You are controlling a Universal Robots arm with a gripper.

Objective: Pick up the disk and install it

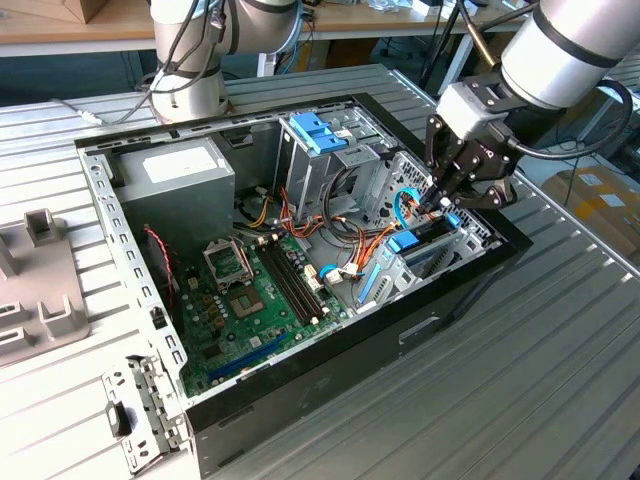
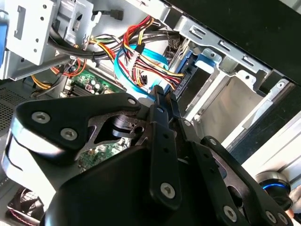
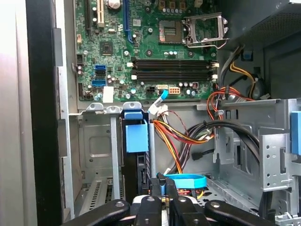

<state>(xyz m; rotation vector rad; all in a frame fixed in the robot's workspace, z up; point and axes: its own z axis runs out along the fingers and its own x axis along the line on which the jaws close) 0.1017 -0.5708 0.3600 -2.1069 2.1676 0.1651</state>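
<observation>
So the gripper (image 1: 447,203) is down inside the open computer case (image 1: 300,375), fingers pinched nearly together, nothing visibly held. The disk (image 3: 136,150) sits upright in the drive bay (image 3: 94,155) just beside the motherboard (image 3: 141,47), blue tab showing.

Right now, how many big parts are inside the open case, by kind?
Power supply: 1
Motherboard: 1
Drive cage: 2
Disk: 1
Total: 5
</observation>
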